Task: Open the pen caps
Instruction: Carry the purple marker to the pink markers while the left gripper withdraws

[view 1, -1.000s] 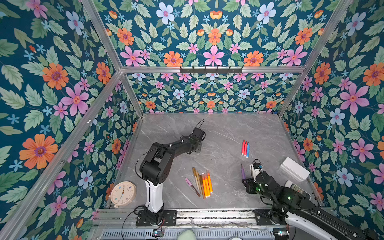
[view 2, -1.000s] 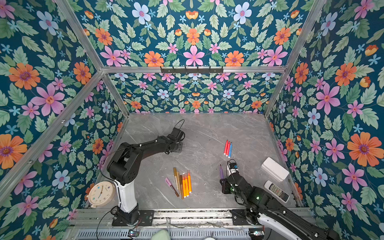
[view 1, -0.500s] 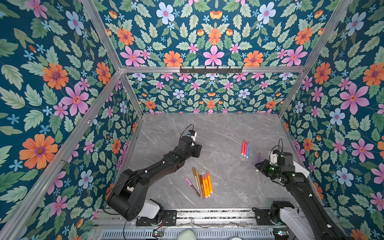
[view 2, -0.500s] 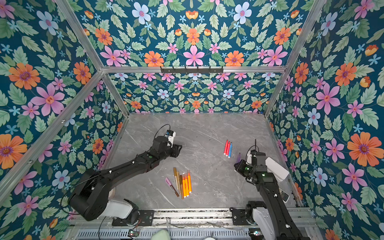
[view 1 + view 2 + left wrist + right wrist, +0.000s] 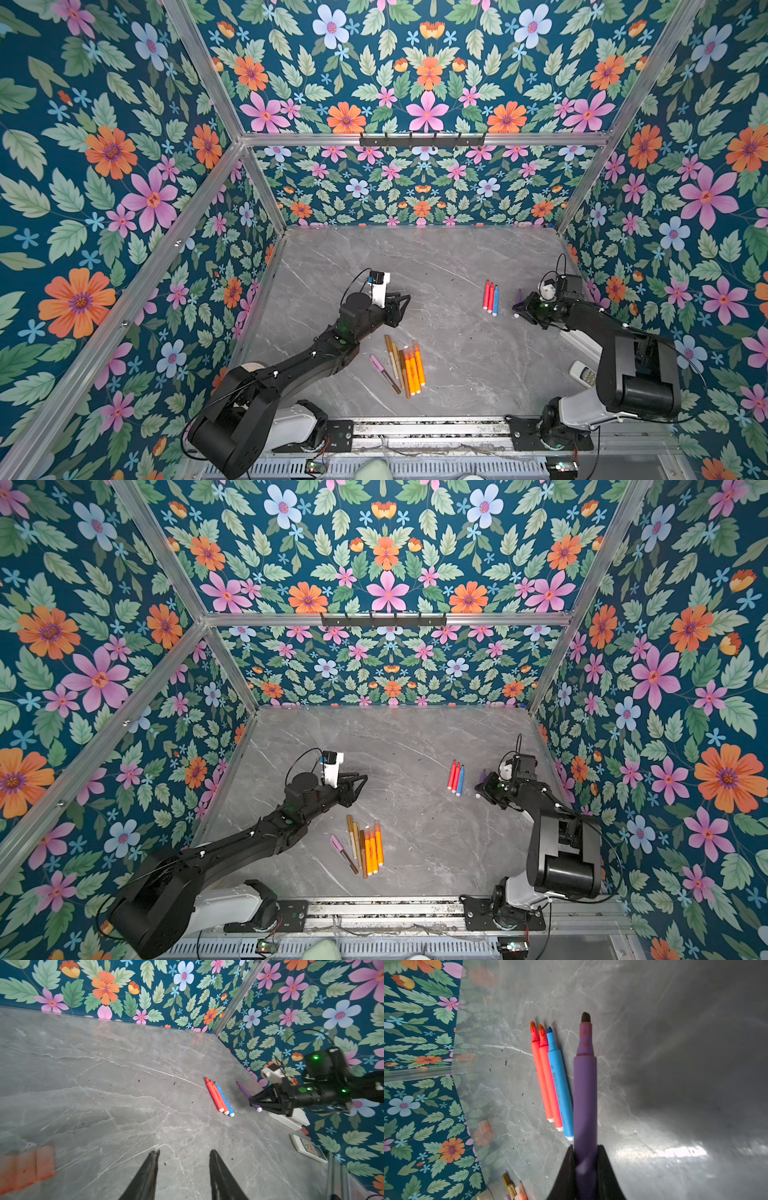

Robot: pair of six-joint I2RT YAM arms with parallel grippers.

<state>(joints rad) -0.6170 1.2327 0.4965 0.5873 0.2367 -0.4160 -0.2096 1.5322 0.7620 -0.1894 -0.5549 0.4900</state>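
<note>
3 uncapped pens [image 5: 491, 297], 1 purple pen [image 5: 585, 1095] in right hand [image 5: 585, 1148]

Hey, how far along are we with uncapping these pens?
Done: two red pens and a blue pen lie uncapped, tips bare. In hand: the right gripper is shut on a purple pen, its cap off too. The left gripper is open and empty. Left: the front pile, which looks capped, though it's hard to tell.

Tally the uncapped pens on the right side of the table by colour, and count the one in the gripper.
red pens: 2
blue pen: 1
purple pen, held in the right gripper: 1
Total: 4
</note>
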